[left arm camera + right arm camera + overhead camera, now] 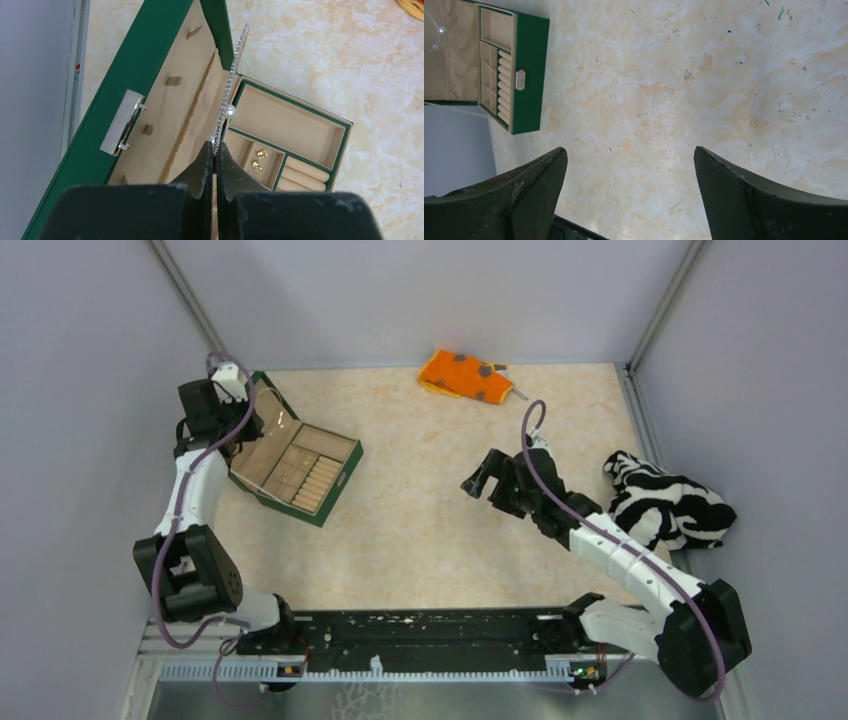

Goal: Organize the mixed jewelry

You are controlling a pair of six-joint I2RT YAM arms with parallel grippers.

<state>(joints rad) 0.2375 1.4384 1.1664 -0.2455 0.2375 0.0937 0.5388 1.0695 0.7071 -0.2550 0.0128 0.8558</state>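
Note:
A thin silvery bangle (231, 85) with a small pearl bead is seen edge-on, pinched between the fingers of my left gripper (215, 150). It hangs over the hinge of an open green jewelry box (150, 55) with beige lining. Two tiny gold pieces (259, 159) lie in a small compartment. In the top view my left gripper (240, 412) is over the box's raised lid at the left. My right gripper (480, 478) is open and empty above bare table (630, 155). The right wrist view shows the hoop faintly (435, 35) against the lid lining.
The box (300, 470) has a large compartment, small squares and ring rolls (504, 85). An orange grey-spotted cloth (465, 375) lies at the back centre. A black-and-white striped cloth (665, 500) lies by the right wall. Grey walls close three sides.

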